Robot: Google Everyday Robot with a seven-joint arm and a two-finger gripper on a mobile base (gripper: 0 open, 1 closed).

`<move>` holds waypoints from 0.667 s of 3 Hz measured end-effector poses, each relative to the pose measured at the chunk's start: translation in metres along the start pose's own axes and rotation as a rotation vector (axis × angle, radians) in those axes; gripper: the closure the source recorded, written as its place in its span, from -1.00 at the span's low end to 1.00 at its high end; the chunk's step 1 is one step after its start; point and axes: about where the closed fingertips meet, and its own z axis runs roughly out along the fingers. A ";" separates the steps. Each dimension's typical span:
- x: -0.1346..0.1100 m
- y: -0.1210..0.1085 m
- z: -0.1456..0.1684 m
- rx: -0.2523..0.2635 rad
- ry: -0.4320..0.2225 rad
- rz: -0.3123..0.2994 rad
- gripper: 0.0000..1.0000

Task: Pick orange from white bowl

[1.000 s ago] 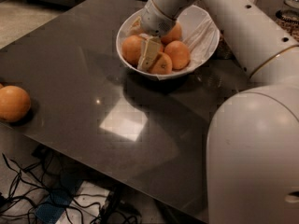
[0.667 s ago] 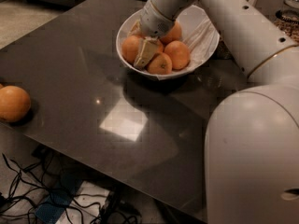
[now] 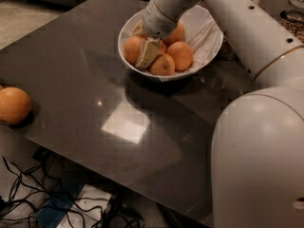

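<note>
here we go, the pale robot gripper (image 3: 146,52) is down inside the wide white bowl (image 3: 209,39) with its crinkled lining, on the dark glossy table (image 3: 85,80), right up against the dull dimpled round orange (image 3: 131,49) at the bowl's left, other oranges (image 3: 180,55) packed beside it; how the jaws stand, cannot tell; a lone orange (image 3: 14,104) sits at the table's left edge

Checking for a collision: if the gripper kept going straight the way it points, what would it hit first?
The gripper points down into the wide white bowl, beside its leftmost round orange; it would probably meet the bowl's lining first, though depth is unclear.
</note>
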 end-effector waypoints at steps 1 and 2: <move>-0.009 0.006 -0.019 0.047 -0.015 -0.005 1.00; -0.015 0.005 -0.043 0.114 -0.057 0.012 1.00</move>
